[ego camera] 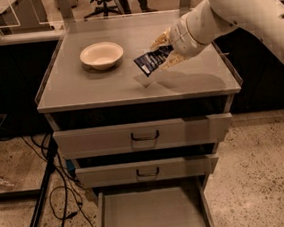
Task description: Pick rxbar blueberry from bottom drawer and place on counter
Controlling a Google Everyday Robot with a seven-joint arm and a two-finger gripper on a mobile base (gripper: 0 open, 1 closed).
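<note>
Claw is pinching the rxbar blueberry by its 2 o'clock end, above the tabletop. Bar's long axis is running 8-to-2 o'clock, with the free end dipping toward 8 o'clock. It is hanging at 3 o'clock of the bowl.

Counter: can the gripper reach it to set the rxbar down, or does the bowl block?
Probably yes. The gripper, shut on the rxbar blueberry, hangs over the right half of the counter; the bowl sits apart to its left.
</note>
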